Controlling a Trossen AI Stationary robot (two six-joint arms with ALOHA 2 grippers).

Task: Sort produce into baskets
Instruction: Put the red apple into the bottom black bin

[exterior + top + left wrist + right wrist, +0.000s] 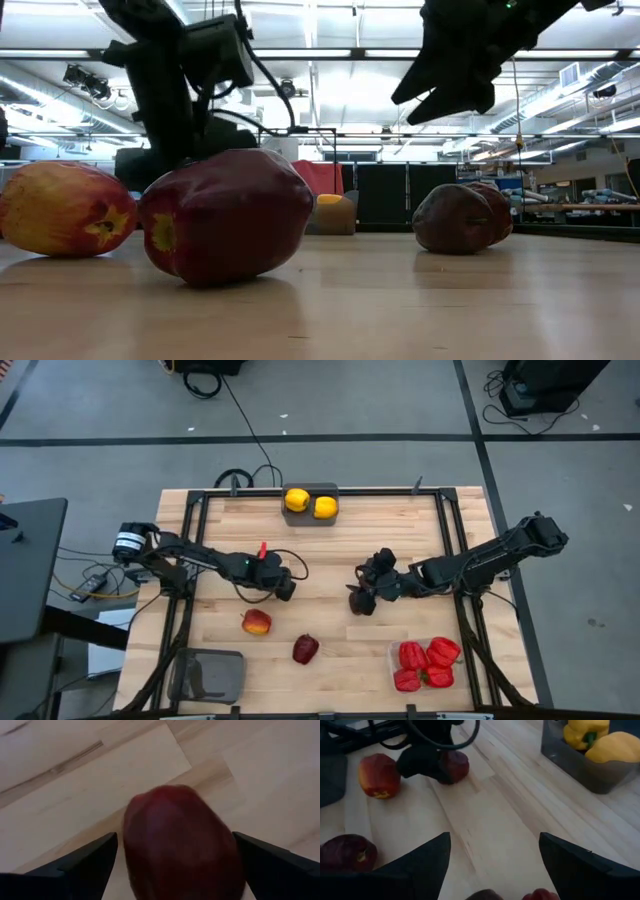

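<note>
My left gripper [285, 584] is open and points down at a dark red apple [180, 845], one finger on either side of it; the apple rests on the table. My right gripper [362, 598] hangs open above two dark apples [455, 217] at mid-table, touching nothing. On the wood nearer the front lie a red-yellow apple [256, 622] and a maroon apple [305, 649]. Two yellow peppers [310, 503] sit in a dark basket [560, 755] at the far edge. Red peppers [425, 665] fill a clear basket [394, 660] at the front right.
An empty dark grey basket [210, 675] stands at the front left corner. Black frame rails [190, 560] run along the table's left and right sides. Bare wood lies between the two grippers and toward the far edge.
</note>
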